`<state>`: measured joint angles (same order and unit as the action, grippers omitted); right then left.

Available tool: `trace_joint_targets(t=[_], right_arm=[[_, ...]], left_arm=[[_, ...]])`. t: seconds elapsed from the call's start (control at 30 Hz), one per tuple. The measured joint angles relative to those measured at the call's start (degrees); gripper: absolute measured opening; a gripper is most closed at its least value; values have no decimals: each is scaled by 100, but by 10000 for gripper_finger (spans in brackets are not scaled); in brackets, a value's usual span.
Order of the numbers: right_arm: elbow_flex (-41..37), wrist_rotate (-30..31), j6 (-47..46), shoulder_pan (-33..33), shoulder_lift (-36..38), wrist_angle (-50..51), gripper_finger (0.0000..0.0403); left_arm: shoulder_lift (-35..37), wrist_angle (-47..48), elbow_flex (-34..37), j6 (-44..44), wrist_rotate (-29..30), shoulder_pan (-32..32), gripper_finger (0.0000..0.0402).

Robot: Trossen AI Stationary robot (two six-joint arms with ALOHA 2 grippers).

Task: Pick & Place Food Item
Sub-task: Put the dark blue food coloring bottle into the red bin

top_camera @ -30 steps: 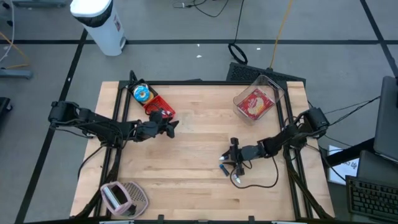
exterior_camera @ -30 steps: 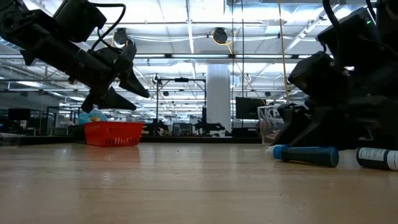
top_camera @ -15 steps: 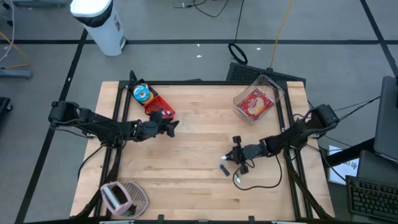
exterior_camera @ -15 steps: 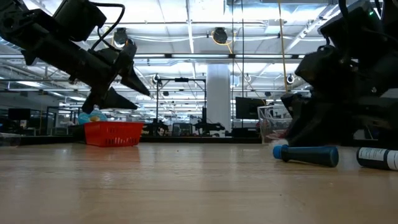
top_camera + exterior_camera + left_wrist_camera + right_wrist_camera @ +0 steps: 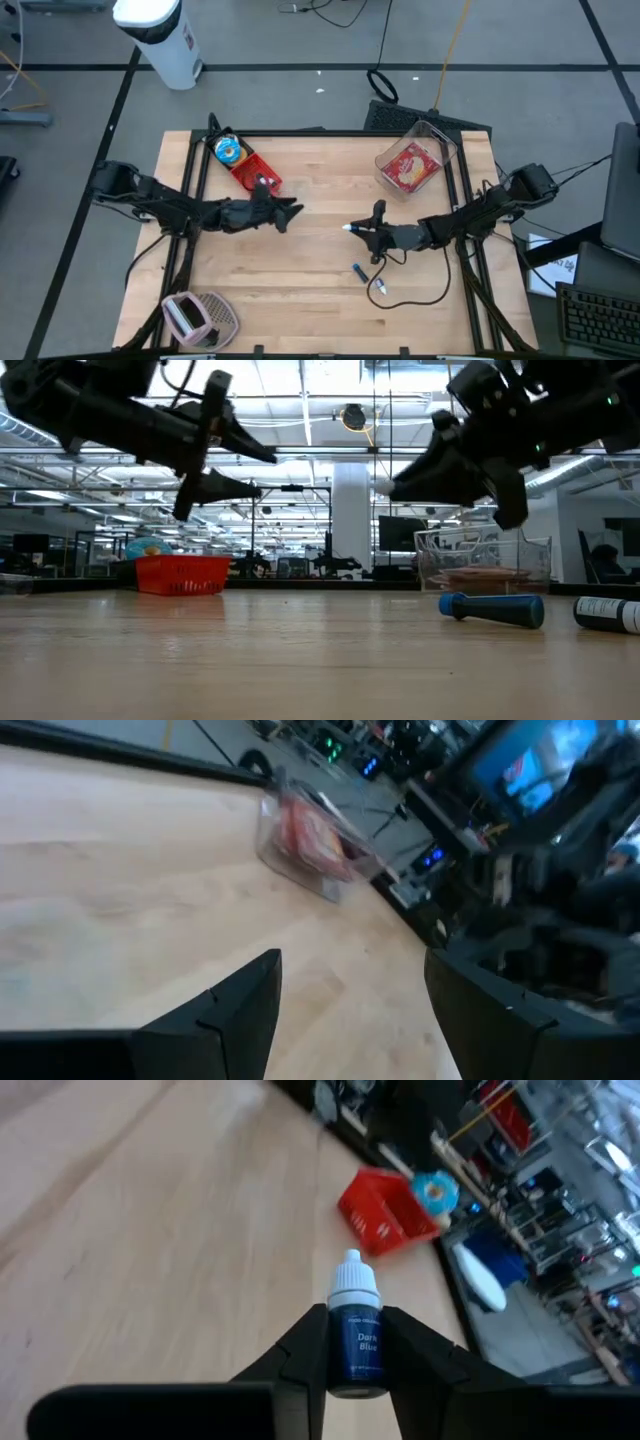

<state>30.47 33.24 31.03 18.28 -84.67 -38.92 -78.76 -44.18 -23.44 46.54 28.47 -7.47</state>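
A small dark blue dropper bottle [image 5: 356, 1342] with a white cap [image 5: 354, 1277] is held in my right gripper [image 5: 358, 231], above the table's middle right. My left gripper [image 5: 288, 212] hovers open and holds nothing, a little left of the table's centre, with its fingers [image 5: 232, 1010] spread wide. A red basket [image 5: 256, 172] stands at the far left, with a round blue-and-white food item [image 5: 228, 150] just beyond it. A clear container [image 5: 413, 163] with a red food packet stands at the far right. My right gripper pinches the bottle's body [image 5: 341, 1352] between its two fingers, one on each side of the label. The fingers reach nearly level toward the table's left. The bottle lies along them with its white cap pointing ahead, lifted clear of the table.
A blue tube [image 5: 492, 609] and a second small labelled bottle [image 5: 607, 614] lie on the table below and nearer than my right gripper. A pink object [image 5: 197, 316] sits at the near left corner. Bare wood lies between the two grippers.
My right gripper has risen from the table with the dropper bottle, rolled, and moved toward the table's far left, leaving the blue tube and the other bottle lying there. My left gripper has moved a little toward the right and tipped up to near level.
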Motion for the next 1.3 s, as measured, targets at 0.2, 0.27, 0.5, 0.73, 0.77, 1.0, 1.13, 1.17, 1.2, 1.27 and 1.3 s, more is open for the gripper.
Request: trace_joint_targets(t=[0.2,0.27,0.5,0.73,0.77,1.0,1.13,1.17,1.2,1.27,1.3], right_arm=[[276,-9,338,4,1,18,72],[278,-5,432,4,1,7,69],[278,196,475,110,1,-102,75],[281,443,889,284,1,-439,70],[282,442,931,284,1,-484,71],[282,415,1020,282,1,-723,71],[282,375,1022,281,1,-727,70],[282,294,1019,280,1,-726,72],[282,224,1013,282,1,-727,73],[280,181,1003,282,1,-719,74],[280,142,1001,280,1,-721,74]], left_arm=[[-1172,27,-1031,-300,-306,-199,248],[-1561,28,-1452,-507,-557,-220,248],[-2473,64,-2644,-1072,-1048,-231,248],[-2717,81,-3027,-1228,-1073,-224,248],[-2715,94,-3034,-1224,-1073,-224,248],[-2714,114,-3036,-1127,-1344,-179,248],[-2714,74,-3036,-1038,-1351,-126,231],[-2712,72,-3036,-1036,-1353,-113,221],[-2712,76,-3036,-1030,-1353,-97,209],[-2712,83,-3036,-1018,-1390,-80,181],[-2712,81,-3036,-1002,-1390,-80,166]])
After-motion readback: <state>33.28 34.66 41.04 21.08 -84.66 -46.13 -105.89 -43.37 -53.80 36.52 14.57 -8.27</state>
